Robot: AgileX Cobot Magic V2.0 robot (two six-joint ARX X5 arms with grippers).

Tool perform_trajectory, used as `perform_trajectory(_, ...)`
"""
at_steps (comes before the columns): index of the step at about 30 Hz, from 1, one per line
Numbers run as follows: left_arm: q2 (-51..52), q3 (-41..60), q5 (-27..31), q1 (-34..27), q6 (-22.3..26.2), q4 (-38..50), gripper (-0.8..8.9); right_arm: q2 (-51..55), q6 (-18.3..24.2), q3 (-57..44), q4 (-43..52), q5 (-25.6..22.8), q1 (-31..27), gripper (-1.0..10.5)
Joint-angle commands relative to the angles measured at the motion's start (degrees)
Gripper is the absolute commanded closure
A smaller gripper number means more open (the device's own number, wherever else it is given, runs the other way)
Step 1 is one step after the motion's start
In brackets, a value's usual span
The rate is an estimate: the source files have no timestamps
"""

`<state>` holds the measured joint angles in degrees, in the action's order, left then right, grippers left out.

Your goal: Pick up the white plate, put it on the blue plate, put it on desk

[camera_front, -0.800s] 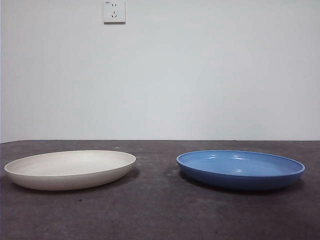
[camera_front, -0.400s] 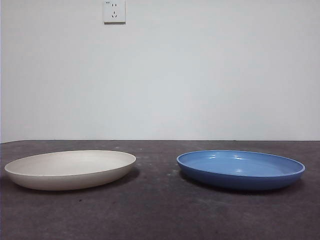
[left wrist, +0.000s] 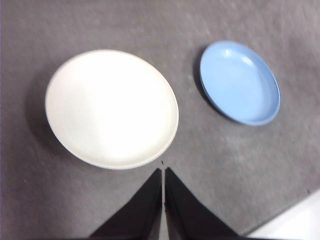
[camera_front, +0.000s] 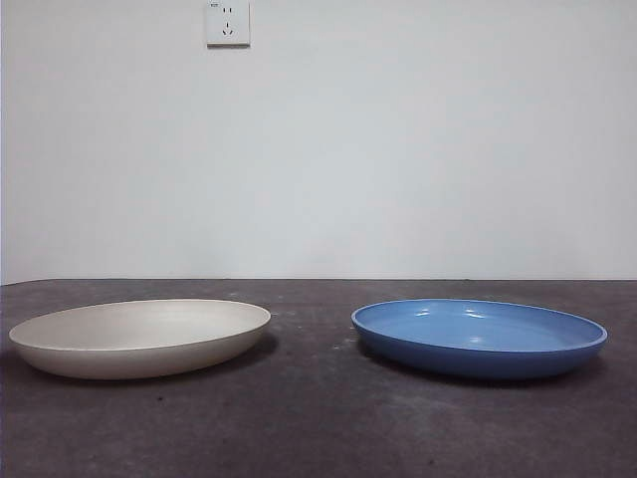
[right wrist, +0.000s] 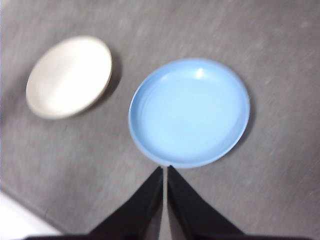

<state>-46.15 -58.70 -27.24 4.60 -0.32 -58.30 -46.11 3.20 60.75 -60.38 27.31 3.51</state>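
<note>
Hovering left end effector (left wrist: 163,172): I see it above the table (left wrist: 100,30), jaws pressed together, empty, tip just off the white plate's rim.
Right end effector (right wrist: 165,170): also aloft, jaws together, tip by the blue plate's edge.
White plate (camera_front: 139,337): round, shallow, matte cream; it lies flat on the table, rim up, no long axis.
Blue plate (camera_front: 479,337): round, shallow, glossy mid-blue with highlights; flat, rim up, beside the white one with a clear gap.
Table surface: dark, mottled, matte.
Wall socket (camera_front: 227,22): on the white wall behind.

white plate (camera_front: 139,339): 1 | blue plate (camera_front: 479,339): 1 | wall socket (camera_front: 227,22): 1 | tools: 2
</note>
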Motion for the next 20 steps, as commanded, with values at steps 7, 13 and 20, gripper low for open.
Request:
perform_trajectory(7, -0.44, -1.20, -0.22, 0.94, 1.07, 0.00, 6.34, -1.01, 1.64, 1.01, -1.75, -0.57, 2.47, 8.5)
perform_trajectory(13, -0.46, -1.20, -0.22, 0.94, 1.07, 0.02, 3.16, -1.01, 1.20, 1.01, -1.66, -0.52, 2.49, 5.1)
perform_trajectory(20, -1.86, -1.20, 0.66, 0.94, 0.61, 1.22, 3.18, -1.01, 0.61, 1.01, -1.42, -0.52, 2.49, 5.1)
